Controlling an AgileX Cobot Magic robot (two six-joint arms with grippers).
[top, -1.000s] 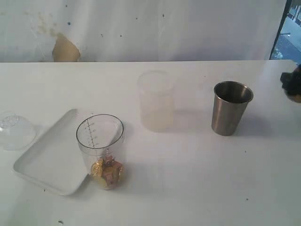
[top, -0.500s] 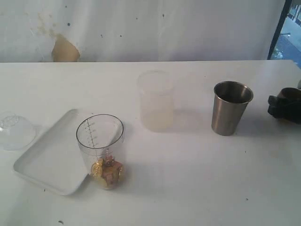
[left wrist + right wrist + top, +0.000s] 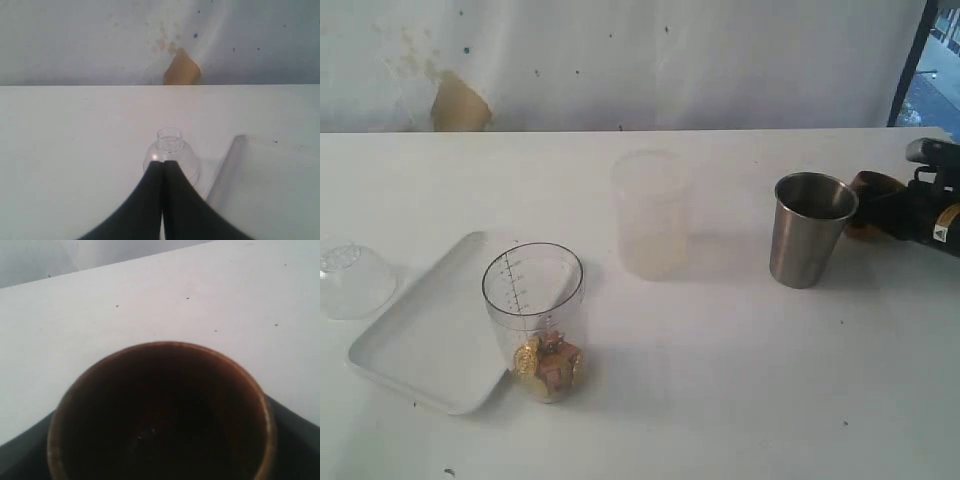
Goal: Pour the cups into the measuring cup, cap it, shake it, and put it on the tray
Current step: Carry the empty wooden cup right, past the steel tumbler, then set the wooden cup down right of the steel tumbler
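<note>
brushed steel tumbler [image 3: 810,232], clear plastic cup [image 3: 534,318]

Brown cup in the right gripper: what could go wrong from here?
1. The brown cup, held by the right gripper, is right beside the steel tumbler; a sideways move could tip it.
2. The measuring cup stands right at the tray rim; a nudge may topple it.

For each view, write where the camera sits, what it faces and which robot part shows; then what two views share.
Exterior: above the table, facing the wall; right gripper.
Left wrist: low, facing lid and tray; shut left gripper.
Right wrist: looking into brown cup; fingers beside it.
Exterior and left wrist share the tray.
</note>
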